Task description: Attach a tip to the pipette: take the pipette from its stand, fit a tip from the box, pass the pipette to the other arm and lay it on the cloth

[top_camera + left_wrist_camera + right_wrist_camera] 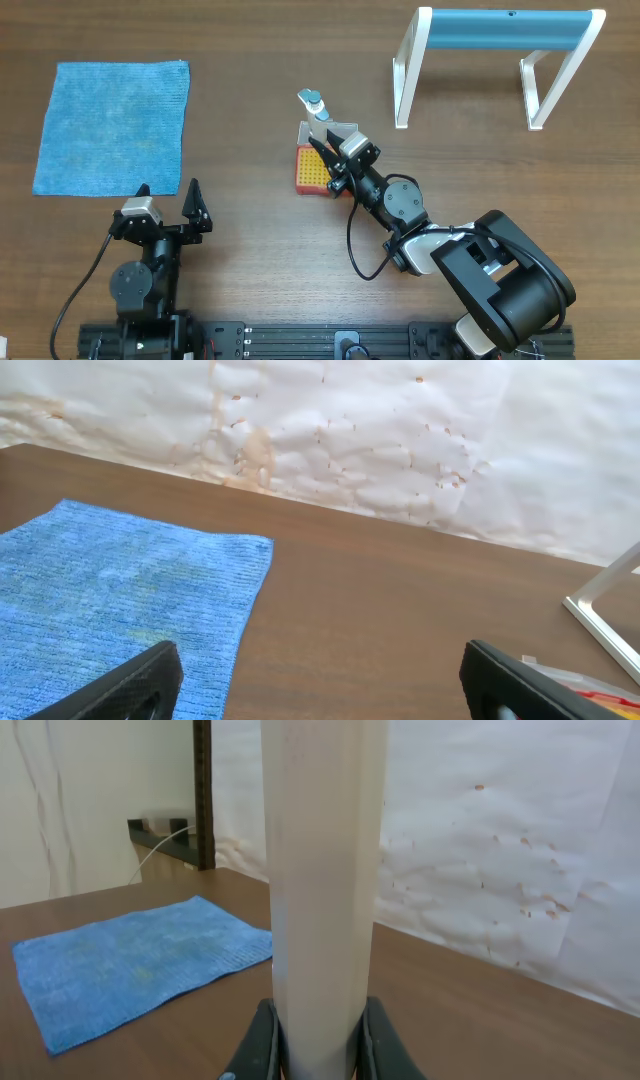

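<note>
Your right fingers (pixel 258 1042) grip the white pipette (pixel 322 870), which is held at the tip box (pixel 312 172) on the desk (pixel 250 260). Your left fingers (pixel 120 688) stand wide apart, near the blue cloth (pixel 112 128).

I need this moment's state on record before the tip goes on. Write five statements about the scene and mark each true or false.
1. The right gripper is shut on the pipette. True.
2. The pipette hangs on the stand. False: it is off the stand, upright between the right gripper's fingers, near the tip box.
3. The left gripper grips a corner of the cloth. False: it is open and holds nothing, beside the cloth's near corner.
4. The cloth lies flat with nothing on it. True.
5. The tip box sits on the cloth. False: it stands on the table, apart from the cloth.
</note>
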Controlling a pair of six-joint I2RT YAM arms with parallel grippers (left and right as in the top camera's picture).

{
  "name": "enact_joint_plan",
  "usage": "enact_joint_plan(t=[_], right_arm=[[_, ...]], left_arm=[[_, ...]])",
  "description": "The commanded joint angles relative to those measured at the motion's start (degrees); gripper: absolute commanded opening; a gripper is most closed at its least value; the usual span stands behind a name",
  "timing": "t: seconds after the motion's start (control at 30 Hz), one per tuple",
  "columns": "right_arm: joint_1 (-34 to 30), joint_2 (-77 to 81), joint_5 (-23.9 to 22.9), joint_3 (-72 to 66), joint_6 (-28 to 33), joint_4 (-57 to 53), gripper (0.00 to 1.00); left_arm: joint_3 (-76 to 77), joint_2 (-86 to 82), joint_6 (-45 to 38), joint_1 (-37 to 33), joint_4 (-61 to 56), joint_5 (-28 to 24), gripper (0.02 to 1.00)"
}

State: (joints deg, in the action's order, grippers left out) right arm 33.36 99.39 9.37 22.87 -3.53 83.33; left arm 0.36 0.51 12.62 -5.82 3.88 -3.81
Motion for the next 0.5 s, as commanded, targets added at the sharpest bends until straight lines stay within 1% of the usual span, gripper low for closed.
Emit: enact_joint_plan(t=[0.03, 0.1, 0.2, 0.23, 0.3, 0.37, 0.4, 0.47, 0.5], right_arm=[[-0.33, -6.58, 0.33, 1.66, 0.42, 0.13, 0.075], [-0.33, -10.6, 0.33, 2.25, 0.42, -1.9, 0.075], [-0.26, -19.85, 0.59, 4.22, 0.39, -14.32, 0.075], [-0.26, -22.49, 1.92, 5.01, 0.39, -19.56, 0.075], [-0.24, -27.87, 7.48, 7.78, 0.39, -34.23, 0.075], [0.37, -31.89, 14.47, 12.72, 0.39, -54.27, 0.077], [0.46, -33.27, 19.08, 15.76, 0.39, -64.65, 0.075], [0.48, -34.42, 26.14, 20.52, 0.39, -77.94, 0.075], [0.48, -34.67, 30.38, 23.19, 0.39, -84.32, 0.075]], left_arm=[[-0.04, -0.31, -0.96, -0.15, 0.52, 0.59, 0.899], [-0.04, -0.31, -0.94, -0.15, 0.52, 0.59, 0.901], [-0.04, -0.31, -0.94, -0.15, 0.52, 0.59, 0.899], [-0.04, -0.31, -0.96, -0.15, 0.52, 0.59, 0.899], [-0.04, -0.31, -0.94, -0.15, 0.52, 0.59, 0.899], [-0.04, -0.31, -0.96, -0.15, 0.52, 0.59, 0.901], [-0.04, -0.31, -0.96, -0.15, 0.5, 0.59, 0.901], [-0.04, -0.31, -0.94, -0.15, 0.52, 0.59, 0.899], [-0.04, -0.31, -0.96, -0.15, 0.52, 0.59, 0.899]])
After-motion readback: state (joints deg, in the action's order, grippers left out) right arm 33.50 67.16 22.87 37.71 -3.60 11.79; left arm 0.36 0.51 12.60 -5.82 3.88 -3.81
